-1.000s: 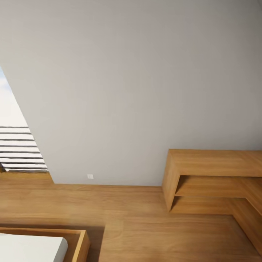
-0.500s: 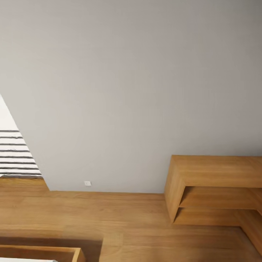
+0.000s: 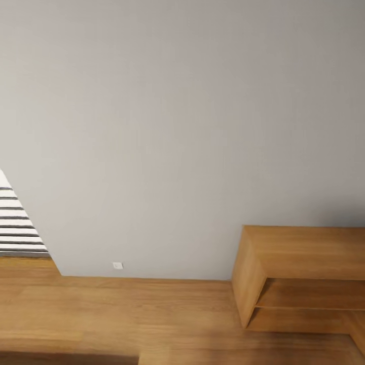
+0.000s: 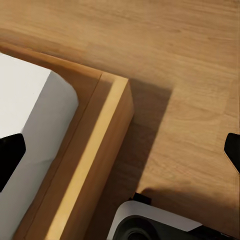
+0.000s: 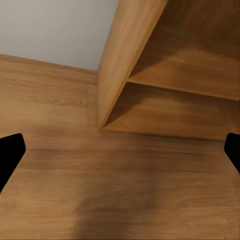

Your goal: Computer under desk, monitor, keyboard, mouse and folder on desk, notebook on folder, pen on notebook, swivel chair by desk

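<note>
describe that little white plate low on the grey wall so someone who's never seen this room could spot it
Start at the broad plain grey wall and follow its base left from the low open-shelved wooden unit. Just above the wood floor sits a small square white wall plate, the wall's only mark.

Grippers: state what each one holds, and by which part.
Nothing. The left gripper and right gripper are both open, with nothing gripped between their fingertips.

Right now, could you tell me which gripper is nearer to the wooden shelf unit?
Right. The right gripper faces the shelf unit just ahead over the floor; the left gripper hangs by the bed frame.
</note>
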Tool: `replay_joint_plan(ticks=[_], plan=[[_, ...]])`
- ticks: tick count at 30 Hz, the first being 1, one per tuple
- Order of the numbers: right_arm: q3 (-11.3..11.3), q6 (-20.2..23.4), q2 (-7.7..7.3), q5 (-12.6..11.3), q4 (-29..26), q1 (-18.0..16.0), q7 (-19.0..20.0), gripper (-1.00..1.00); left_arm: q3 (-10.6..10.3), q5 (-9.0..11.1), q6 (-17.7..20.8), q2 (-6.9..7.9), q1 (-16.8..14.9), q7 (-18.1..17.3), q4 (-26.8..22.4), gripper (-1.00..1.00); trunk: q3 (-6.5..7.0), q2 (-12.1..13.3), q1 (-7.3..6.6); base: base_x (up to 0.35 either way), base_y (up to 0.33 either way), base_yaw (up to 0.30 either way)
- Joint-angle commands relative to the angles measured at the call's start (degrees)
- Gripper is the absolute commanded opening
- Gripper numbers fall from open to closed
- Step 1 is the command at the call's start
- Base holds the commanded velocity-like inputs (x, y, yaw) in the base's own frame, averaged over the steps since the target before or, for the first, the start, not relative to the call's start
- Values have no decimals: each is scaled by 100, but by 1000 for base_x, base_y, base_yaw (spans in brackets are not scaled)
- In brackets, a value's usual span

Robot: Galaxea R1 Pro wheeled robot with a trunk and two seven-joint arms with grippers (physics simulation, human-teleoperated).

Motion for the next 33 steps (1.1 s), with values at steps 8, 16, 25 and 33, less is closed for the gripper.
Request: replay_joint_plan(ticks=[8,16,25,33], plan=[[51,-28,3,-58,14,-7,-2,100,-49,26,-8,4,-2,54,-11,100,-10,-10,6,81,-191,0],[51,-28,3,-56,16,-7,-4,100,-49,26,-12,4,-2,56,-11,100,-10,-10,6,19,-73,0],[51,-28,3,-58,16,-7,-1,100,-49,26,-14,4,-2,56,-11,100,-10,-10,6,1,-211,0],[51,-28,3,-55,15,-7,-2,100,-40,26,-17,4,-1,56,-11,100,-10,-10,6,0,-27,0]])
